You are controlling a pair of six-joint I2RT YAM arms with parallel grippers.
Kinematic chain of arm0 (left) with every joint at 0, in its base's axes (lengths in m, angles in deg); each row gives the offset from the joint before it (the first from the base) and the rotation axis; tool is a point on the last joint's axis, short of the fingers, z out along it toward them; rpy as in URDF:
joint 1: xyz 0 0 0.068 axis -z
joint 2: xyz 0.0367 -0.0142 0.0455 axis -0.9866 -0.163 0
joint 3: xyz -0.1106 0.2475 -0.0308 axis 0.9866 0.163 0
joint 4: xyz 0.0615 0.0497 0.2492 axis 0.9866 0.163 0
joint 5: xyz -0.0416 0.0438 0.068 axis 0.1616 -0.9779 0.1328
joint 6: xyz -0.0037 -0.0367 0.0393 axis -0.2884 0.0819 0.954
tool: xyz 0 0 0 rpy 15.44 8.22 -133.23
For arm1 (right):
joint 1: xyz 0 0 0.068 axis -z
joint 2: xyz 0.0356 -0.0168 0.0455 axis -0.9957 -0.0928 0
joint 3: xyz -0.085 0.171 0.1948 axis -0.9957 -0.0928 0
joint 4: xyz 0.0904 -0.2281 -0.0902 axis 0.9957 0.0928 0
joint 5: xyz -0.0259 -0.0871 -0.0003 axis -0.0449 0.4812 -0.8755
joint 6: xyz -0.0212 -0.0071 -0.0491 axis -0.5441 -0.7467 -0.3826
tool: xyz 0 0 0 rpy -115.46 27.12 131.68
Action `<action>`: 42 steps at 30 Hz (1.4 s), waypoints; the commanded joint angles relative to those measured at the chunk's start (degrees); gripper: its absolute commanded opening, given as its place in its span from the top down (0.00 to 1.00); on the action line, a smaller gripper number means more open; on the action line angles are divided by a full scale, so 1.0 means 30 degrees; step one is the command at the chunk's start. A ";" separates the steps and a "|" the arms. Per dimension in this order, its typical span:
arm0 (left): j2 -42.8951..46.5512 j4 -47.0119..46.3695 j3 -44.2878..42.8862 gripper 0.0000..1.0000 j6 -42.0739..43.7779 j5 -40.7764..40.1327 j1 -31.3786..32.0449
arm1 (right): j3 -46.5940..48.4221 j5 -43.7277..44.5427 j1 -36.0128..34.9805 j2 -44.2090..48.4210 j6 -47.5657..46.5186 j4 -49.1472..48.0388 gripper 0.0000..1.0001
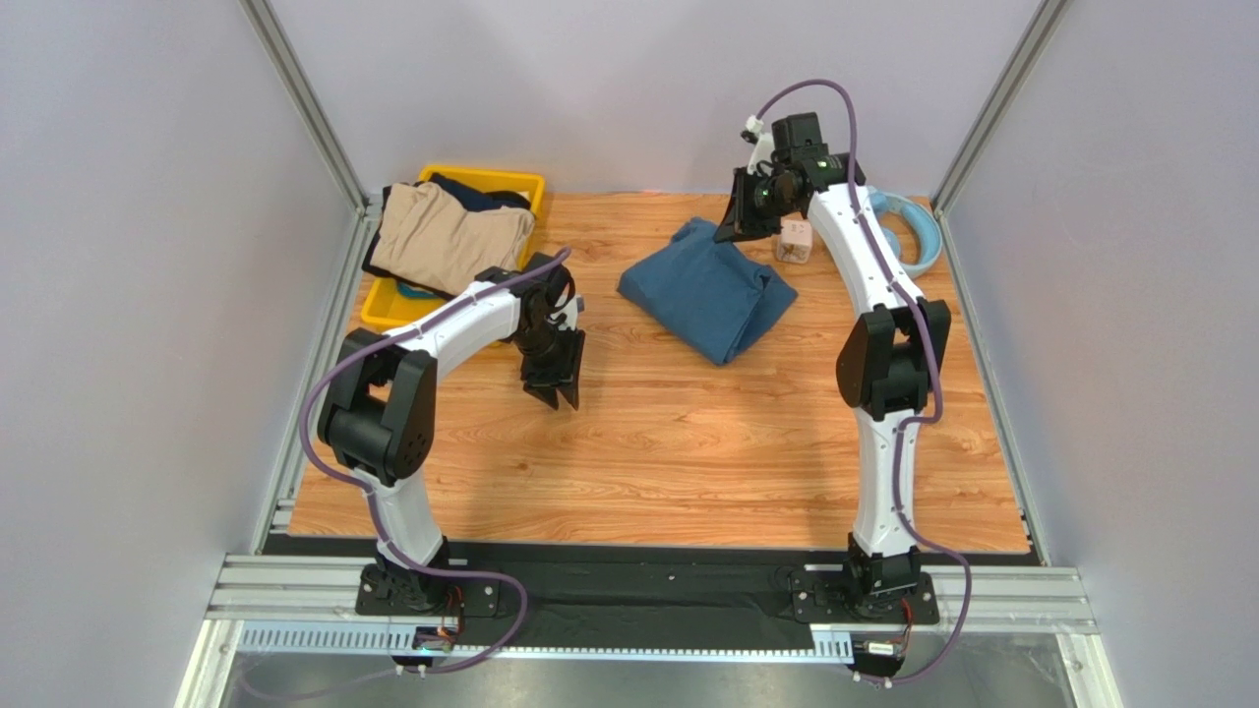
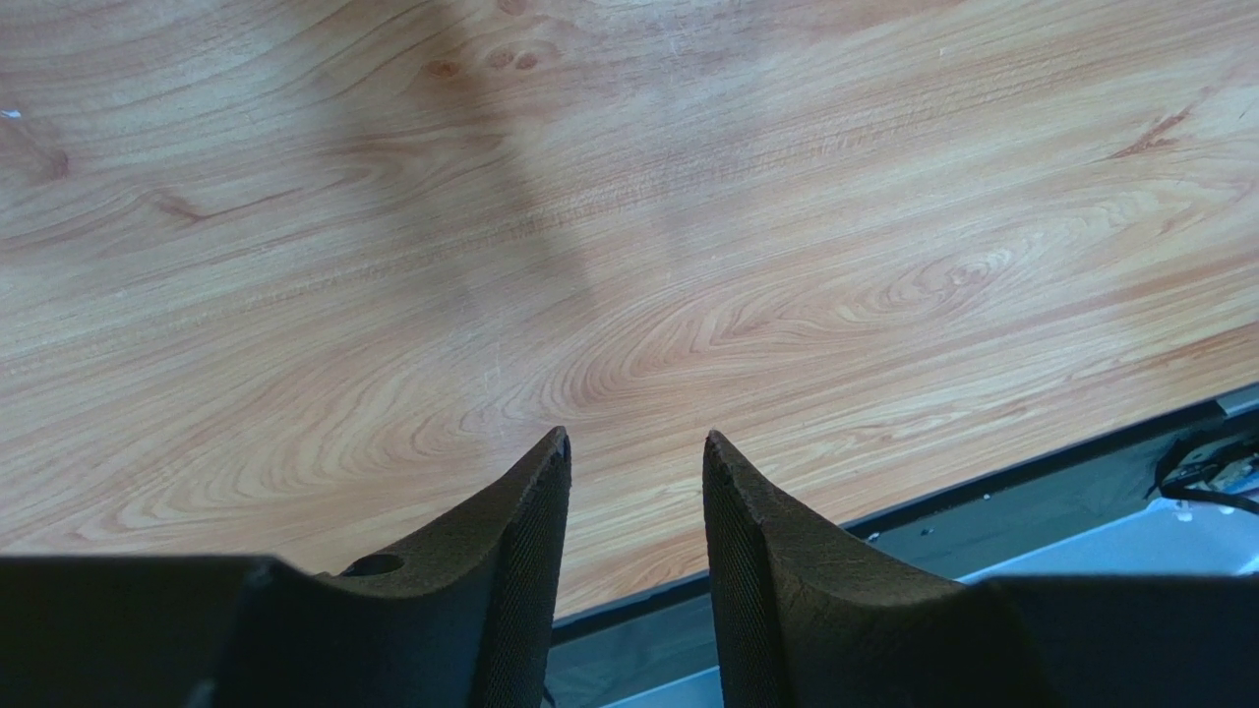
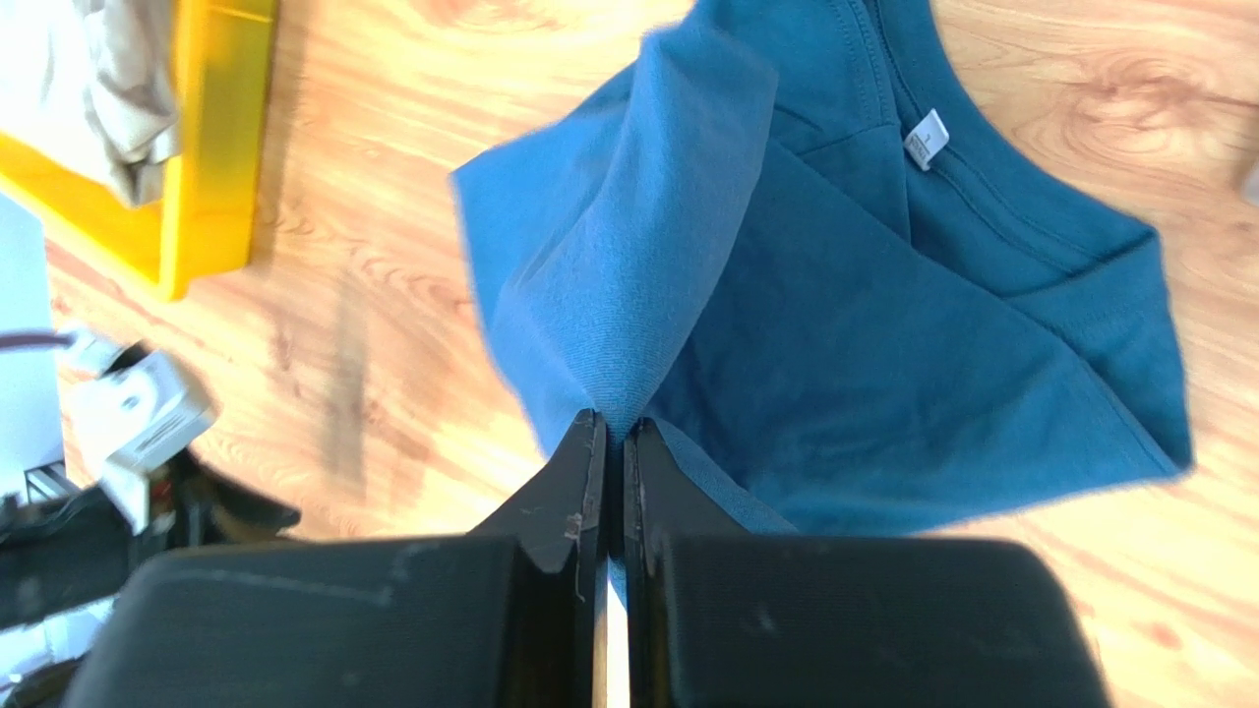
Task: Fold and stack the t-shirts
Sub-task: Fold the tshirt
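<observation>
pinching a raised fold of the teal t-shirt (image 3: 887, 339) on the table (image 1: 665, 443), right claw (image 3: 613, 431) is clamped tight. left claw (image 2: 636, 443) hangs parted, holding nothing. tan shirt (image 1: 444, 236) and navy shirt (image 1: 480, 192) sit in the yellow bin (image 1: 381, 307) far left; wooden block (image 1: 797, 241) and headphones (image 1: 919, 236) just beside the right claw.

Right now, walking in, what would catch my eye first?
A blue shirt lies on the wooden table, one fold pinched up by the right arm's fingers. At the far left, a yellow bin is heaped with a tan shirt. The left arm's fingers hang open near that bin.
</observation>
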 commanded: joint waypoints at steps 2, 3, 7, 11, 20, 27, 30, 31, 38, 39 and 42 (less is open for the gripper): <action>-0.0012 0.0197 0.0310 0.55 -0.0077 0.0403 -0.0027 | 0.0886 -0.0960 0.0334 -0.1953 0.0365 -0.2376 1.00; 0.0017 0.0256 0.0397 0.55 -0.0077 0.0375 -0.0027 | 0.0915 -0.0931 0.0393 -0.2362 0.0337 -0.2582 1.00; 0.0163 0.0490 0.0574 0.55 -0.0047 0.0258 -0.0027 | 0.0915 -0.0696 0.0685 -0.3154 0.0278 -0.4132 1.00; 0.0281 0.0695 0.0778 0.55 -0.0106 0.0258 -0.0027 | 0.0975 -0.0637 0.1299 -0.3333 0.0278 -0.4722 1.00; -0.0070 0.0725 0.0633 0.56 -0.0516 0.0463 0.0149 | 0.1091 -0.1280 0.2062 -0.3070 0.0511 -0.4839 1.00; -0.0451 0.0872 0.0222 0.56 -0.0721 0.0433 0.0413 | 0.1384 -0.0524 0.2063 -0.1517 0.0220 -0.4839 0.99; -0.0568 0.0872 0.0251 0.56 -0.0780 0.0433 0.0500 | 0.1500 -0.0257 0.2414 -0.1954 0.0364 -0.4781 0.99; -0.0569 0.0901 0.0251 0.56 -0.0780 0.0433 0.0530 | 0.1675 -0.0257 0.2647 -0.2362 0.0482 -0.4404 1.00; -0.0481 0.0930 0.0514 0.57 -0.0868 0.0316 0.0676 | 0.1033 0.0355 0.2913 -0.1985 0.0366 -0.4137 1.00; -0.0481 0.0930 0.0486 0.57 -0.0868 0.0316 0.0676 | 0.1033 0.0504 0.2971 -0.2014 0.0337 -0.3933 1.00; -0.0422 0.0872 0.0486 0.57 -0.0955 0.0345 0.0705 | 0.0712 0.0973 0.3117 -0.2072 0.0278 -0.3989 1.00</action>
